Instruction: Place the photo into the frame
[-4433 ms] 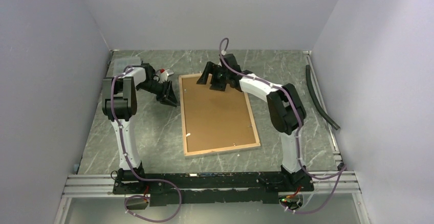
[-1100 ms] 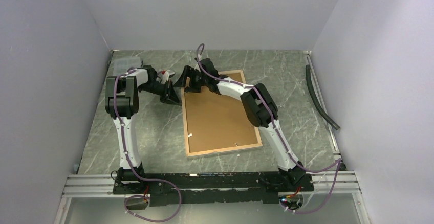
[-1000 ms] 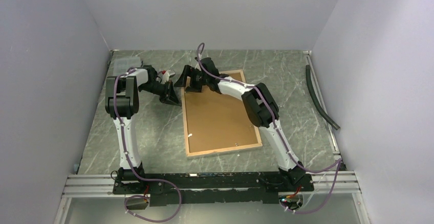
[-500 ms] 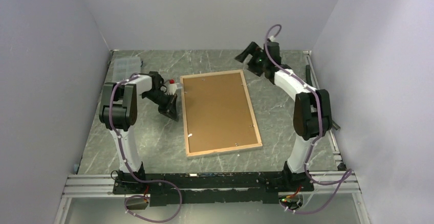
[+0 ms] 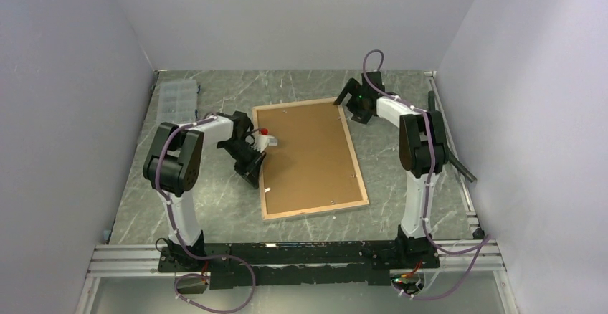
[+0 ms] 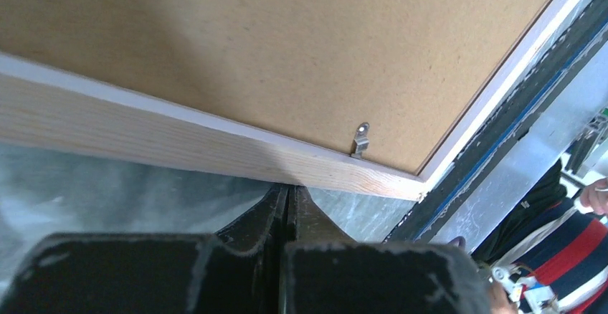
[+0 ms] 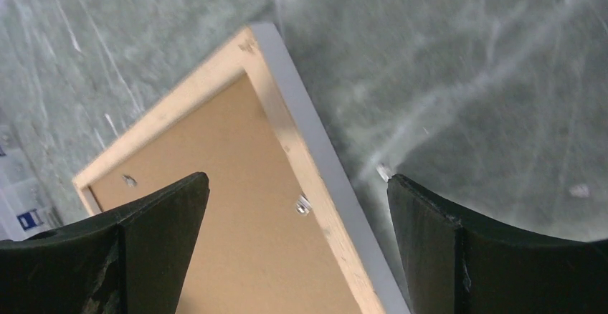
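The frame [image 5: 310, 211] lies face down on the table, light wood border up, with the brown backing board [image 5: 308, 156] set in it. The photo is hidden. My left gripper [image 5: 256, 179] is shut and empty; its tips press against the outside of the frame's left rail [image 6: 179, 149], close to a small metal clip [image 6: 361, 140]. My right gripper [image 5: 351, 107] hovers open over the frame's far right corner [image 7: 252, 41]. The right rail [image 7: 315, 178] and another clip [image 7: 302, 204] lie between its fingers [image 7: 165, 217].
A clear plastic organiser box [image 5: 176, 97] sits at the far left of the table. A black hose [image 5: 448, 138] lies along the right wall. The arms' base rail [image 5: 287, 253] runs along the near edge. A person in striped clothes [image 6: 552, 274] shows beyond it.
My right arm swung from the frame's far left corner to its far right corner and its gripper opened wide. My left gripper slid nearer along the frame's left rail, staying shut.
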Motion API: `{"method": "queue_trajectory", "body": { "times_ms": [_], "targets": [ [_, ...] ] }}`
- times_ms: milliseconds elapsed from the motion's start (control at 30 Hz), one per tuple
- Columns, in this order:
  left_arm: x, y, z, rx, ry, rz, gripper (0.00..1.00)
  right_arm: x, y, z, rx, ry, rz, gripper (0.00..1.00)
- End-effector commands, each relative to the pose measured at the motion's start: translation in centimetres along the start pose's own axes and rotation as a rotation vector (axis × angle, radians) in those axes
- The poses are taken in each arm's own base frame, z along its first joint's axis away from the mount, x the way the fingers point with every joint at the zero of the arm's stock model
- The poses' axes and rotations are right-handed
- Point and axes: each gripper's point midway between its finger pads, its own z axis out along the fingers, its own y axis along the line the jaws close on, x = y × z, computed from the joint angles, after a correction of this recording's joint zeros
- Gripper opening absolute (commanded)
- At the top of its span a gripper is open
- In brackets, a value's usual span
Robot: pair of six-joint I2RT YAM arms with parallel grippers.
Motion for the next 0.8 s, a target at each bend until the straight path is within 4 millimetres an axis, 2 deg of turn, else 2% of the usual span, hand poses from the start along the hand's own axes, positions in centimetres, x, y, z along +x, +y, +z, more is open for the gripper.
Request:
{"method": "queue_trajectory", "body": {
  "times_ms": [0, 100, 200, 300, 367, 500, 600, 667, 767],
  "targets": [
    [0.9, 0.0, 1.0, -0.059, 0.051, 0.109, 0.04, -1.3, 2.8, 0.7, -0.070, -0.003, -0.015, 1.00],
    [0.8, -1.0, 1.6, -0.040, 0.070, 0.130, 0.04, -0.6, 4.4, 1.5, -0.121, 0.033, -0.008, 1.00],
    [-0.9, -2.4, 2.2, 0.015, 0.054, 0.151, 0.04, 1.2, 7.4, 2.4, -0.152, 0.078, -0.059, 1.00],
    [-2.8, -4.2, 3.9, 0.047, 0.081, 0.194, 0.04, 3.9, 11.1, 3.6, -0.192, 0.144, -0.114, 1.00],
    [-3.4, -5.4, 5.3, 0.067, 0.116, 0.219, 0.04, 5.5, 13.9, 3.8, -0.240, 0.180, -0.145, 1.00],
    [-3.4, -7.6, 7.9, 0.110, 0.174, 0.252, 0.05, 9.0, 17.3, 4.3, -0.346, 0.274, -0.190, 1.00],
    [-2.8, -9.0, 9.1, 0.145, 0.208, 0.258, 0.05, 9.8, 18.3, 4.2, -0.374, 0.303, -0.236, 1.00],
    [-2.5, -9.9, 9.2, 0.173, 0.220, 0.254, 0.07, 9.7, 18.8, 3.9, -0.400, 0.311, -0.257, 1.00],
    [-2.0, -11.0, 8.3, 0.198, 0.251, 0.254, 0.17, 7.7, 18.7, 3.4, -0.360, 0.256, -0.293, 1.00]
  ]
}}
